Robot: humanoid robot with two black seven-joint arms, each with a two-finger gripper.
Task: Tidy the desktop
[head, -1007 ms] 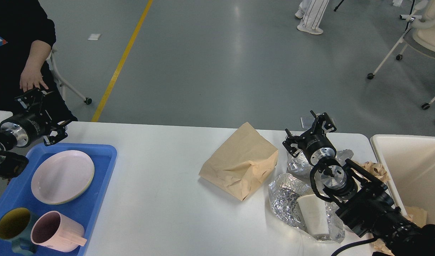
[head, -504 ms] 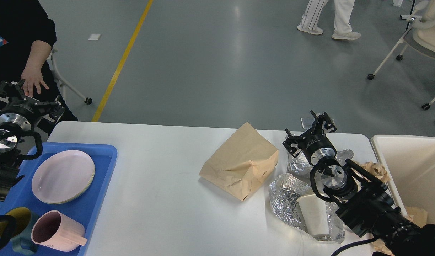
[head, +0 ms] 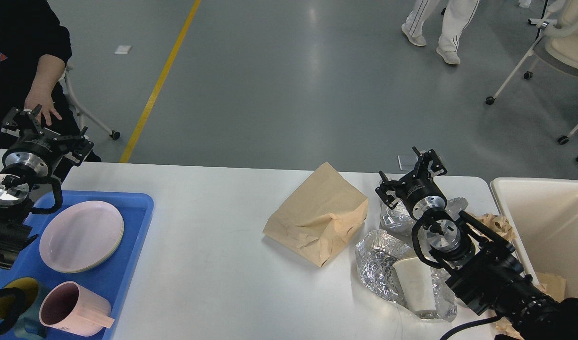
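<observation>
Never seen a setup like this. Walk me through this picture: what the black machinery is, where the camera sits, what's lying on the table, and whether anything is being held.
The camera sits in a humanoid robot's head, looking forward and down, so the black machinery is its own two arms. The left gripper hangs over the table's far left corner; the right gripper hovers above the rubbish on the right. Both look open and hold nothing.

On the white desktop lie a brown paper bag, crumpled silver foil with a white paper cup lying on it, and some crumpled brown paper. A blue tray on the left carries a pink plate, a pink mug and a dark mug with a yellow inside. A cream bin stands at the right. People beyond are bystanders.
</observation>
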